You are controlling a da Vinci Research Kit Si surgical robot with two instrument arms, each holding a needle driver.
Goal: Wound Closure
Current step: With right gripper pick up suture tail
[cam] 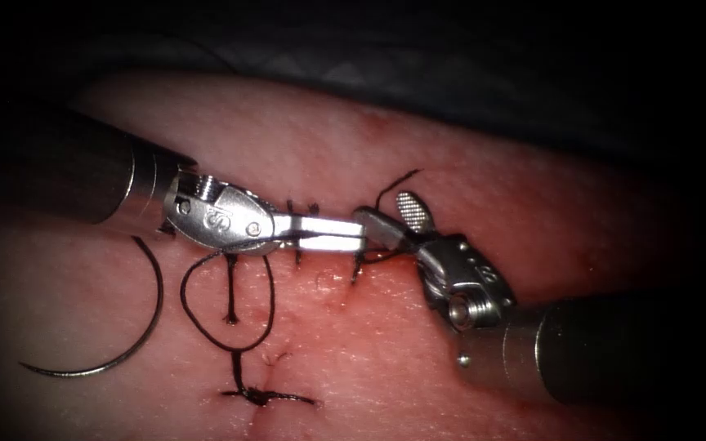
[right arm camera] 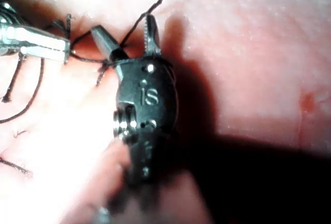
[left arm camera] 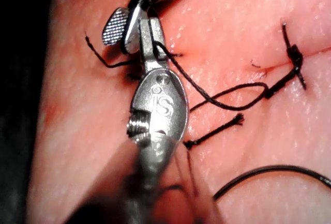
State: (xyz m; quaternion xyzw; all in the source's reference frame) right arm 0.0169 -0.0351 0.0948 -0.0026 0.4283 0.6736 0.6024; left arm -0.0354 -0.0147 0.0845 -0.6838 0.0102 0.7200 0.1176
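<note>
The curved needle (cam: 128,327) lies free on the tissue (cam: 467,163) at the left, not in it and held by neither tool; part of its arc (left arm camera: 269,171) also shows in the left wrist view. My left tool (cam: 361,233) reaches in from the left, shut on the black thread (cam: 234,306), which hangs below it in a loop. My right tool (cam: 386,211) comes from the lower right, open, with the thread's short tail (cam: 398,181) passing between its jaws. The right wrist view shows those open jaws (right arm camera: 124,27) astride the thread, beside the left tool's tip (right arm camera: 62,48).
A tied stitch with frayed ends (cam: 259,398) sits low on the tissue, and another knot with a tail (cam: 230,317) lies inside the loop. More stitches (cam: 296,245) cross the cut under the left tool. Red fluid (cam: 345,294) wets the tissue below the tools.
</note>
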